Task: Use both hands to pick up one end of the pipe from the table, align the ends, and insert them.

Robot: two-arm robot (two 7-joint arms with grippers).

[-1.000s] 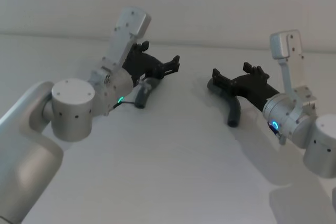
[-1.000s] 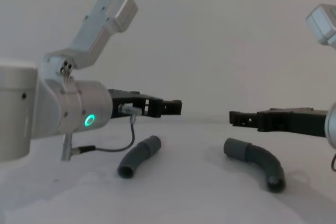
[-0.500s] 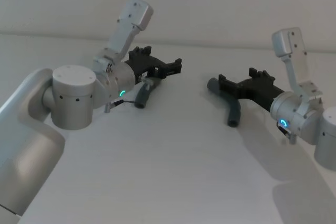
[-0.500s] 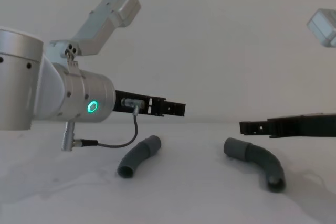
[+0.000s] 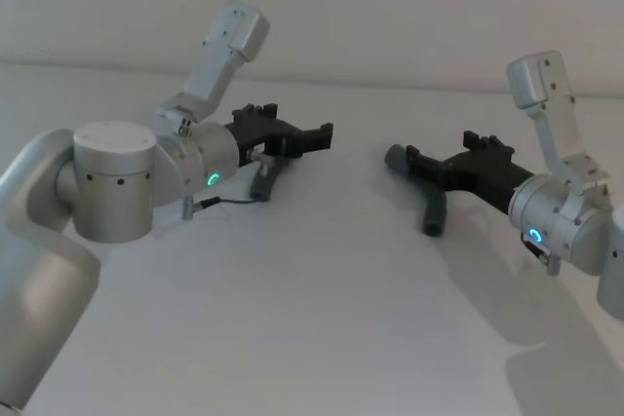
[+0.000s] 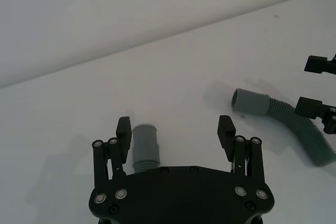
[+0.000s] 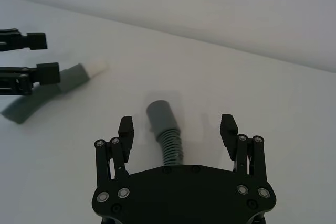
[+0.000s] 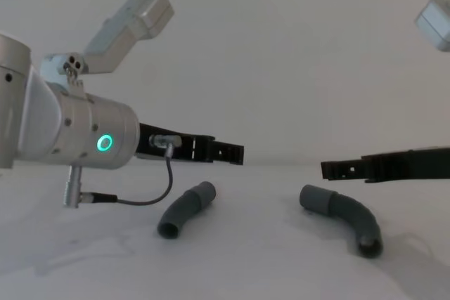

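Left fingers (image 6: pixel 124 128): spread wide with nothing between them. The left cuff (image 6: pixel 145 145) sits close by one finger, not centred.
Right fingers (image 7: pixel 229 127): just as wide and also empty. The right cuff (image 7: pixel 159 113) pokes out between them, a little off centre.
Left gripper (image 6: pixel 175 129): hovers over the left pipe piece (image 8: pixel 184 210), which lies flat on the table (image 5: pixel 312 299).
Right gripper (image 7: pixel 177 127): hovers over the right pipe piece (image 8: pixel 346 212), which also lies flat, well apart from the other piece.
Just changed: your right gripper has drawn back toward its own side, so the right cuff now shows ahead of its tips. Your left arm has rolled, and its gripper lies flatter.
Meaning: I judge you are lining up. Neither grasp has begun, and coming down on the pieces is next.
Chest view adds: clear air between both grippers and the pieces, which the wrist views cannot tell you.
Wrist views add: how far each cuff sits sideways from the fingers, which you lose from the chest.
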